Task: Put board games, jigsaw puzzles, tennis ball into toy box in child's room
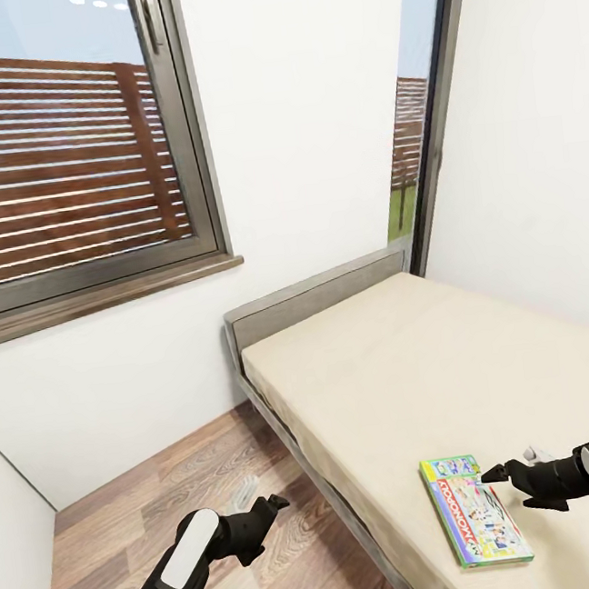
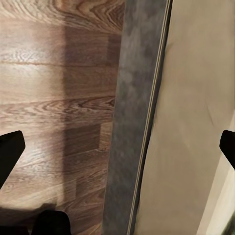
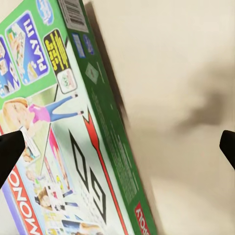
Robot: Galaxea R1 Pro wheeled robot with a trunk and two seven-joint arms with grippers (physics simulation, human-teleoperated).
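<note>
Lying flat at lower right, the Monopoly box (image 1: pixel 475 512) sits on the bed (image 1: pixel 412 363); right gripper (image 1: pixel 498 473) beside it and left gripper (image 1: pixel 277 500) over the floor (image 1: pixel 171 491) both have jaws apart

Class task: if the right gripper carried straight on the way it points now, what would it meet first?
Most likely the Monopoly box lying flat on the bed. The right gripper is open, with the box's long edge between its fingertips, though its height above the box is unclear.
</note>
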